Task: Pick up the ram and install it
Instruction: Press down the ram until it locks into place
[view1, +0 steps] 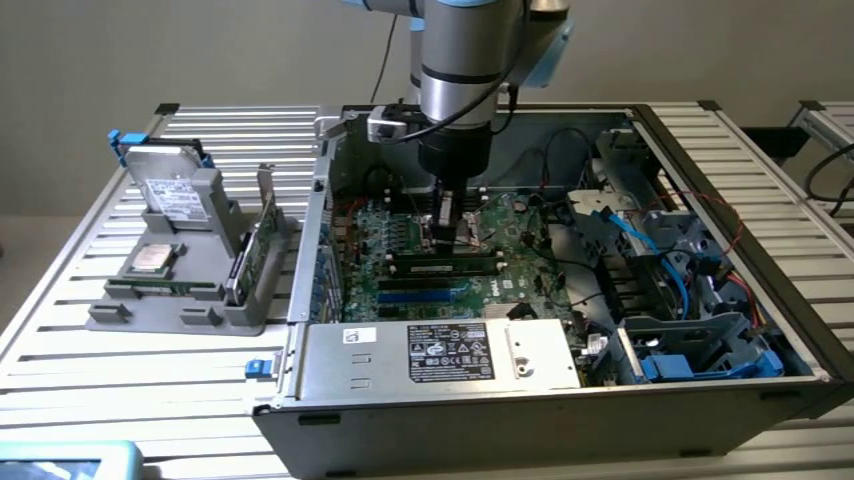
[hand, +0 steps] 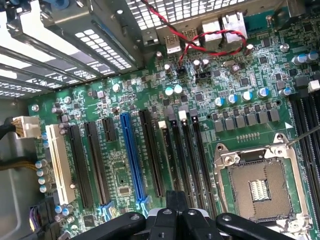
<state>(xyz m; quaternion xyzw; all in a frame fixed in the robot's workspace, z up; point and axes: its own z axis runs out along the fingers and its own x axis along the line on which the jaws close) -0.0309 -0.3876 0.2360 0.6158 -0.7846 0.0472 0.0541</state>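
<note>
The black pincer (view1: 450, 222), clenched inside the open grey computer case (view1: 561, 400), hangs just above the green motherboard (hand: 150, 95); pressing should stay square over the long black slots (hand: 187, 155).

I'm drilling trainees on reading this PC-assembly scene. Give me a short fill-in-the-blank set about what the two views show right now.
1. The gripper hangs inside the open computer ____, over the motherboard.
2. Its fingers are ____.
3. Among the black expansion slots, one long slot is coloured ____.
4. The square CPU socket is ____, with no processor in it.

Missing words: case; shut; blue; empty
</note>
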